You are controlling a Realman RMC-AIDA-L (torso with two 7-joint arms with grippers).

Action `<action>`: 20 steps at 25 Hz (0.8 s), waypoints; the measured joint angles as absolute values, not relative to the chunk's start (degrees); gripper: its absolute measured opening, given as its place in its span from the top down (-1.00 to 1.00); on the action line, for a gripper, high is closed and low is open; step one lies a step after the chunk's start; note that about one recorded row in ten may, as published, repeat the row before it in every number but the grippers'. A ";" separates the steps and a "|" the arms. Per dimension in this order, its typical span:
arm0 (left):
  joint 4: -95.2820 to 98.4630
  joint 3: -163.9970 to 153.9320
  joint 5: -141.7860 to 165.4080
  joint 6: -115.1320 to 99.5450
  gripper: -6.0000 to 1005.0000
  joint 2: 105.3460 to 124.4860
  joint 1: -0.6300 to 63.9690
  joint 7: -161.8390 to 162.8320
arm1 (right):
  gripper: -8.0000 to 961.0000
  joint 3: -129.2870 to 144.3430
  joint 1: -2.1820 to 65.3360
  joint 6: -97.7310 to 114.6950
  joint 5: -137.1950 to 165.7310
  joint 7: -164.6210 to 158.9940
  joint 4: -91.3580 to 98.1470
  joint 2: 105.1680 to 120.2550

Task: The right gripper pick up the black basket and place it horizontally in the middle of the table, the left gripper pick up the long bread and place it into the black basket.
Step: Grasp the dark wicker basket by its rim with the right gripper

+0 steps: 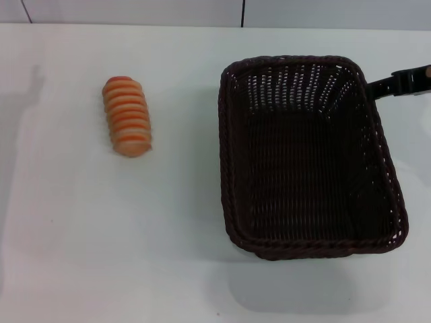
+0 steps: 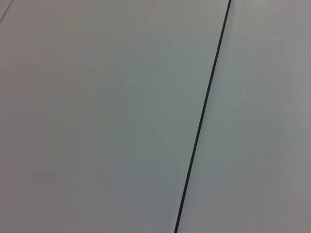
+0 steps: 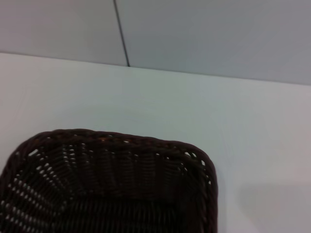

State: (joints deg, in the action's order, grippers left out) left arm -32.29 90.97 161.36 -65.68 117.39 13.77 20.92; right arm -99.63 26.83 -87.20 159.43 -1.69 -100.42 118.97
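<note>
The black basket [image 1: 310, 158] sat near; the right gripper [image 1: 404, 82] touched its rim, jaws hidden; next, a grip

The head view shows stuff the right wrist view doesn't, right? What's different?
Only the head view shows the long bread lying left of the basket, the whole basket, and the right gripper at its far right corner. Both views show a dark seam running down the grey wall. Both show the black basket, empty, sitting on the white table.
</note>
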 joint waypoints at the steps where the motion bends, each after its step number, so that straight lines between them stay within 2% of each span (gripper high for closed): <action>1: -32.29 90.97 161.37 -65.79 -0.72 117.38 13.72 20.93 | -0.69 -99.83 26.92 -87.08 159.54 -1.88 -99.89 118.93; 20: -31.81 91.06 161.41 -67.47 -0.72 117.33 13.22 20.88 | -0.69 -98.95 28.53 -82.08 154.91 -1.00 -91.62 119.05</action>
